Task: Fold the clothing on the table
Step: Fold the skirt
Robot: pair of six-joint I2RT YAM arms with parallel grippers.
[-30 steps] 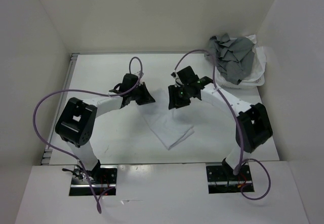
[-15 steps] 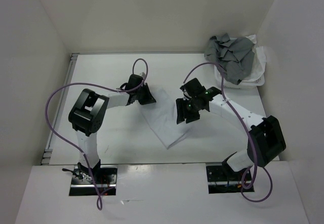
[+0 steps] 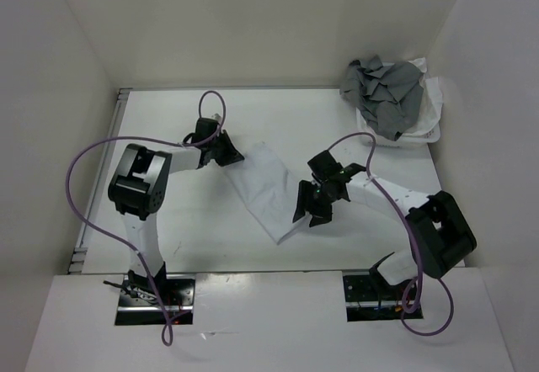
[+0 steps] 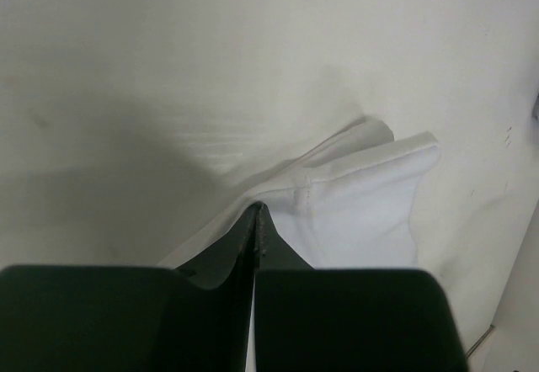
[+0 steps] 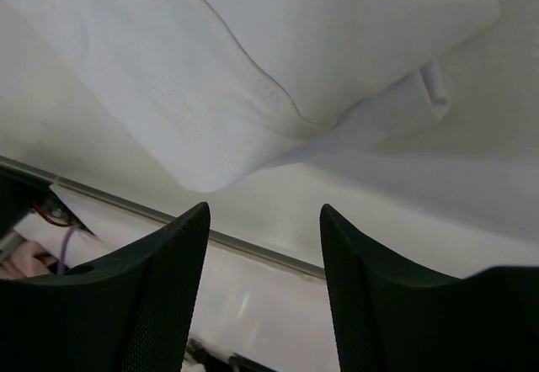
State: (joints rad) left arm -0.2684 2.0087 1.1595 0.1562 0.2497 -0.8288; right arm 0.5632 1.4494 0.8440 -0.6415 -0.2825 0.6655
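Left tool (image 3: 226,151) sat at the far-left corner of the clothing (image 3: 265,183). In the left wrist view its fingers were pressed together with a hem of the clothing (image 4: 354,204) running right into their tips, so we called it clamped on that corner.

The clothing lay on the counter (image 3: 160,119), around its middle, between the two tools. It was a plain white, thin, narrow band running diagonally from far-left to near-right. In the right wrist view one layer lay over another with a stitched seam along the edge (image 5: 337,52), so we judged at least one lengthwise fold done. The shape was uneven, wider around the middle, with a small flap poking out at the near end.

Right tool (image 3: 316,204) was just beside the clothing's near-right edge, jaws apart (image 5: 263,212) and nothing between them.

Grey garment (image 3: 383,94) and white basket (image 3: 431,111) were well off to the clothing's far right, not involved.

We rated it mid-task. What was probably left was folding the band across its length, then squaring and flattening it.
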